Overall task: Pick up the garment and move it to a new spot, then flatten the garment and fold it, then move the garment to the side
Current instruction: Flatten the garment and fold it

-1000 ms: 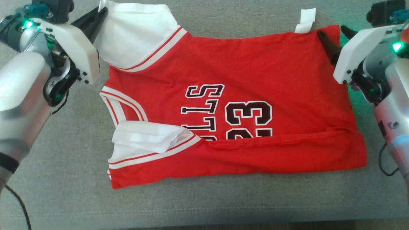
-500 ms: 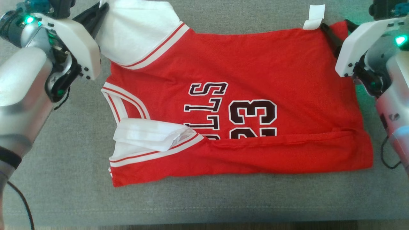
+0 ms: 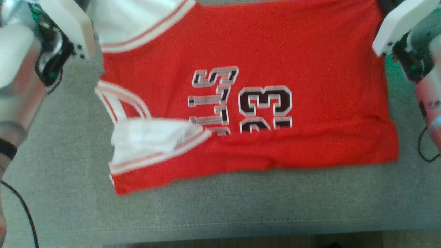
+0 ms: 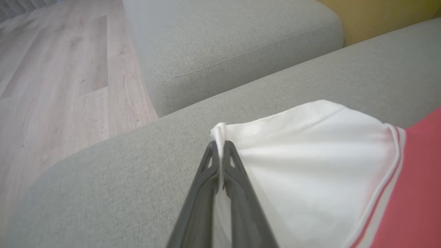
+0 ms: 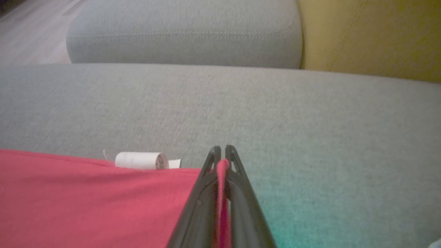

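Observation:
The garment (image 3: 248, 51) is a red jersey with white sleeves and dark lettering, spread sideways on a grey cushion (image 3: 220, 210), its near edge folded over. In the left wrist view my left gripper (image 4: 219, 146) is shut on the corner of the white sleeve (image 4: 310, 162). In the right wrist view my right gripper (image 5: 220, 151) is shut on the red hem corner of the garment (image 5: 86, 196). In the head view both white wrist housings stand at the top corners, and the fingertips are cut off by the frame's top edge.
A curled white label (image 5: 139, 160) sticks out from the far hem. Beyond the cushion lies a second grey cushion (image 5: 186, 31) and a yellow one (image 5: 372, 34). Wooden floor (image 4: 62, 75) runs to the left. A dark cable (image 3: 20, 213) hangs at the lower left.
My right gripper has gone from open beside the hem corner to shut on it. The head view has shifted, so the garment sits higher and is blurred.

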{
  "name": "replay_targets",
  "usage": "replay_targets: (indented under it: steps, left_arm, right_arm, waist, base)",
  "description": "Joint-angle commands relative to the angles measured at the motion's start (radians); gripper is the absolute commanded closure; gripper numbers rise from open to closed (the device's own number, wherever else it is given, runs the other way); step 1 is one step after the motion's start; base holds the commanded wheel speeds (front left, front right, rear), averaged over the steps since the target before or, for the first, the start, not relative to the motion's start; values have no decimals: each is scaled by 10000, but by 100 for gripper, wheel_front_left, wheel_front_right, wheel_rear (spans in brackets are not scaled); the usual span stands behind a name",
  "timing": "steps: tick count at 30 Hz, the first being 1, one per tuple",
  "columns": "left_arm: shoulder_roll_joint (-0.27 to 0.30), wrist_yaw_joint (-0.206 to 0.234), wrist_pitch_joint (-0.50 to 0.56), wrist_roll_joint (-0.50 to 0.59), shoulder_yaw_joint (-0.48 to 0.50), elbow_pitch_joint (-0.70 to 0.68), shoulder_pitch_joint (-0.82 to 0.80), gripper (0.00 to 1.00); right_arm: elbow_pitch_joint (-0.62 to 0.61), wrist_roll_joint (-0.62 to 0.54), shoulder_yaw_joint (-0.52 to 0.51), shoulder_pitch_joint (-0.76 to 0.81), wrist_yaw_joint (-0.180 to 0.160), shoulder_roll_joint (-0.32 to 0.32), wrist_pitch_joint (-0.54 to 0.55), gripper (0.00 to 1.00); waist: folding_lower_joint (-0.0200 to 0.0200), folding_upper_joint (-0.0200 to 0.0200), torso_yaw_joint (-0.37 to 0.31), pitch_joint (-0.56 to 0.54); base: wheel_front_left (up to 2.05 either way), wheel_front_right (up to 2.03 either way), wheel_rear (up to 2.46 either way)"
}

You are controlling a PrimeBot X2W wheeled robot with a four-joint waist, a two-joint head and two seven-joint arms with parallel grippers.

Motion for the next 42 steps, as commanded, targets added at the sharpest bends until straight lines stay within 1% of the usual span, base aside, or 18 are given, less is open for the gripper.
replay_targets:
  steps: [1, 5, 8, 12, 17, 22, 30, 34, 39, 42]
  left_arm:
    - [371, 49, -235, 91, 451, 155, -786, 100]
    - [140, 124, -672, 200, 539, 698, -1253, 100]
    - [-90, 158, -981, 255, 579, 1110, -1441, 100]
    - [-391, 53, -1204, 340, 435, 1410, -1292, 100]
    - [-404, -66, -1352, 366, 328, 1559, -993, 100]
    - [-187, -173, -1469, 390, 201, 1383, -407, 100]
    - [358, -247, -1499, 287, -70, 356, 730, 100]
    - [666, -248, -1316, 187, -239, -371, 1327, 100]
    - [1128, -70, -864, 31, -451, -1565, 2135, 100]
    - [1481, 120, -498, 26, -652, -2497, 2585, 100]
  right_arm:
    - [-12, -218, -155, -388, -9, 71, -416, 100]
    - [494, -645, -447, -814, -9, 306, -1265, 100]
    - [821, -819, -549, -968, -9, 576, -1683, 100]
    - [1039, -787, -455, -834, -9, 798, -1967, 100]
    - [978, -529, -322, -528, -9, 795, -2216, 100]
    - [567, 46, 33, 142, -9, 661, -2213, 100]
    - [-514, 1089, 693, 1338, -9, -32, -1777, 100]
    - [-1107, 1614, 1071, 1996, -9, -429, -1260, 100]
    - [-1829, 2175, 1507, 2791, -9, -993, -446, 100]
    - [-2174, 2460, 1635, 3193, -9, -1356, 60, 100]
  waist:
    - [0, 0, -72, 68]
    - [0, 0, -183, 150]
    - [0, 0, -258, 157]
    - [0, 0, -326, 1]
    - [0, 0, -350, -295]
    - [0, 0, -334, -858]
    - [0, 0, -221, -1787]
    - [0, 0, -160, -2289]
    - [0, 0, -110, -2869]
    - [0, 0, -64, -3143]
  base:
    - [0, 0, 0]
    - [0, 0, 0]
    - [0, 0, 0]
    - [0, 0, 0]
    - [0, 0, 0]
    - [0, 0, 0]
    - [0, 0, 0]
    - [0, 0, 0]
    - [0, 0, 0]
    - [0, 0, 0]
